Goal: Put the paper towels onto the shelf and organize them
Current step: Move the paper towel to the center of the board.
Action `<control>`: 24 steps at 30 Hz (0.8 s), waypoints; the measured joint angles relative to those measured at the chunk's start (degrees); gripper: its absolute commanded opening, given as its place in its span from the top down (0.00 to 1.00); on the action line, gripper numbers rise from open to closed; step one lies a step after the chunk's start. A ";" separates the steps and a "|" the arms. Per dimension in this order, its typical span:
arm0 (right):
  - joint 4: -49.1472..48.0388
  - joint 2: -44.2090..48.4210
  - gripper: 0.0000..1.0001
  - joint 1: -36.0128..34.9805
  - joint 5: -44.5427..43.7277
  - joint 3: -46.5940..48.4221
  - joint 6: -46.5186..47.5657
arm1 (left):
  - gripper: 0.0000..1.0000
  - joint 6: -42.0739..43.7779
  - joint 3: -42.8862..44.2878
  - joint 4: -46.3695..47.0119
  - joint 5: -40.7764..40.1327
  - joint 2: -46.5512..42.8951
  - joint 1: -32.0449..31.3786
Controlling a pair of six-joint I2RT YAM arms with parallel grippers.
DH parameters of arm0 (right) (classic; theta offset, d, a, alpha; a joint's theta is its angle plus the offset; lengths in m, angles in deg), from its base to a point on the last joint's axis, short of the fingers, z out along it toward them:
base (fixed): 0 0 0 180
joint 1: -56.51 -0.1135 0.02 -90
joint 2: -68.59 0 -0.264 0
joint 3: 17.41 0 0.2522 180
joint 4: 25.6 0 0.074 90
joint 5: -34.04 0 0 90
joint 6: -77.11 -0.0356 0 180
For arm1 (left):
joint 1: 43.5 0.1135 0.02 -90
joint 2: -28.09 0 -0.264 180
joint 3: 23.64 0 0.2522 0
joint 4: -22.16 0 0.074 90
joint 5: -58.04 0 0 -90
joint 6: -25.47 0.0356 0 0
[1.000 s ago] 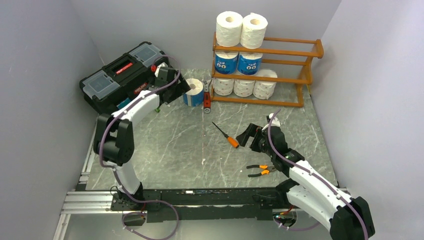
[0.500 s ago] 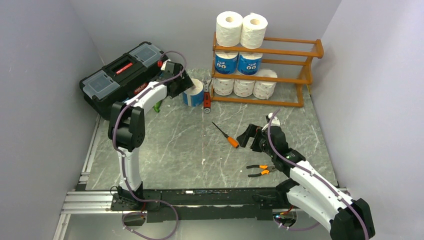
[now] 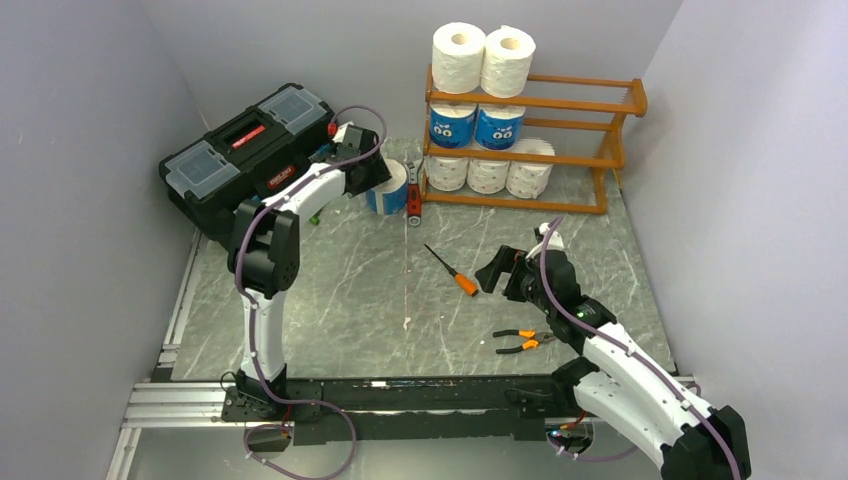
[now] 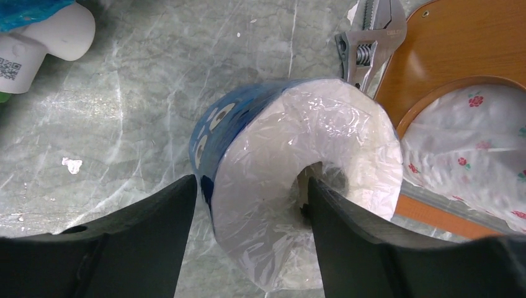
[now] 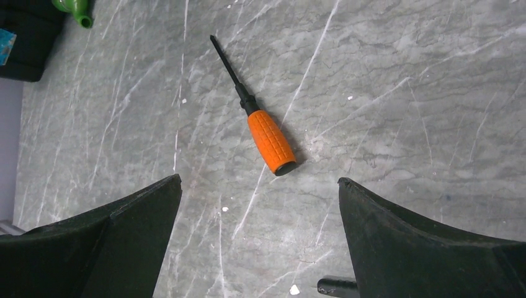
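**Colour key, with positions given from the shelf** (image 3: 600, 100), which is orange-brown wood.

- **Top tier:** two plain white paper towels (image 3: 458, 55).
- **Middle tier:** two blue-wrapped rolls (image 3: 452, 125) printed with white-and-black cartoon eyes.
- **Bottom tier:** three white rolls (image 3: 487, 175) in clear film dotted with small red flowers.
- **Left of the shelf:**
  - one blue-wrapped roll (image 4: 267, 161) with the same eye print and a white end face;
  - a silver wrench (image 4: 366, 37);
  - farther left, a black toolbox (image 3: 245, 145) with a red label and grey lid panels.
- **In front of the shelf:**
  - a screwdriver (image 5: 271, 141) with an orange handle and black shaft;
  - pliers (image 3: 520, 342) with orange-and-black grips.
- **Table** (image 3: 350, 290)**:** grey-green marble with white veining.
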 measured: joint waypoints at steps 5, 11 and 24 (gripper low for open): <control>1.62 0.74 0.01 0.00 -0.59 0.90 0.22 | 0.56 0.35 -0.33 0.90 -0.46 -0.02 -0.42; 2.69 1.38 0.01 0.00 -1.75 1.25 0.63 | 0.68 0.76 -3.43 2.84 -1.03 -2.14 -0.44; 3.10 2.82 0.01 0.04 -4.35 2.19 0.85 | 0.60 6.86 -21.97 -3.43 4.22 -21.70 -1.73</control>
